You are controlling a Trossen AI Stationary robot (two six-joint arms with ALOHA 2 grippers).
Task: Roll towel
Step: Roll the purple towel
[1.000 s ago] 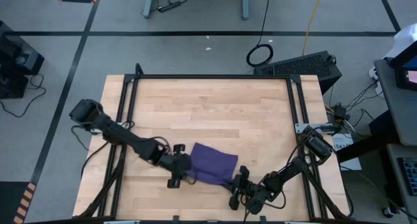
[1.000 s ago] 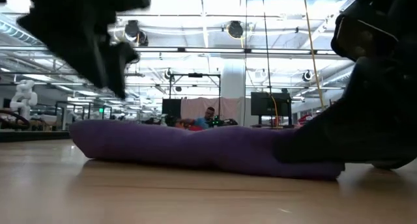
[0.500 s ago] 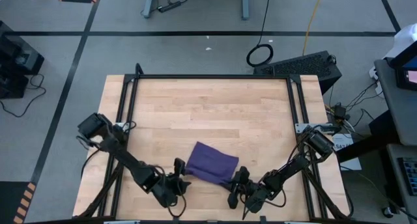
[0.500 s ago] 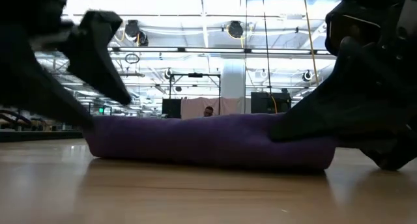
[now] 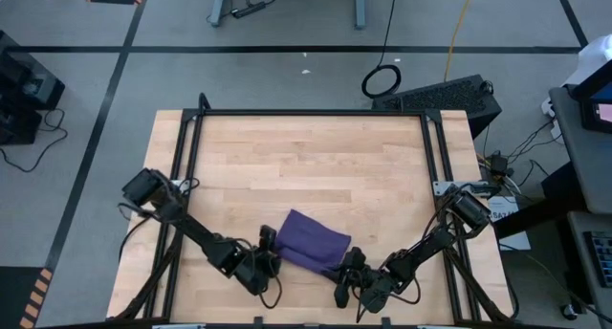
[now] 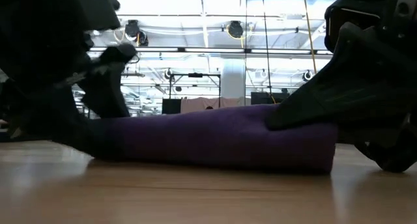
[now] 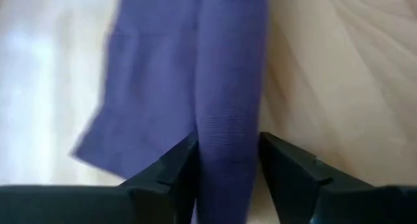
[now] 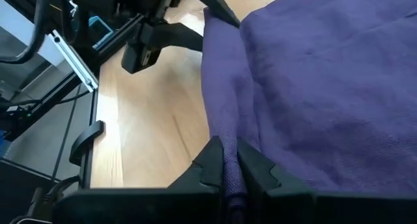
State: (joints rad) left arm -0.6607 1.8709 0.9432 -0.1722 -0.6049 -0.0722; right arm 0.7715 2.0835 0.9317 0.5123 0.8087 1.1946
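The purple towel (image 5: 314, 238) lies on the wooden table (image 5: 316, 157) near its front edge, with its near edge turned up into a thick roll (image 6: 215, 142). My left gripper (image 5: 271, 249) is at the roll's left end, and in the left wrist view (image 7: 225, 152) its fingers stand against both sides of the roll. My right gripper (image 5: 352, 264) is shut on the roll's right end (image 8: 227, 155). The flat part of the towel (image 8: 313, 74) spreads toward the far side. My left gripper has the left end of the towel's rolled edge (image 7: 225, 120) between its two fingers, one on each side. The fingers (image 7: 179, 168) come from the table's left, slanting down, and lie along the roll. The roll rests on the table. My right gripper pinches the bunched rolled edge at the towel's right end (image 8: 229, 142) between its two fingers (image 8: 212, 160); several layers are gathered there. The fingers come low from the table's right near side. The towel lies on the table beyond them.
Black frame rails (image 5: 191, 147) run along the table's left, right and far sides. The far half of the wooden top is bare wood. A black keyboard-like unit (image 5: 440, 95) sits off the table at the far right.
My left gripper has swung toward the near edge, sunk and rolled its wrist, then come in onto the towel's left end. The towel's near edge has bunched from a low flat strip into a thicker roll, and its left end has drawn in to the right.
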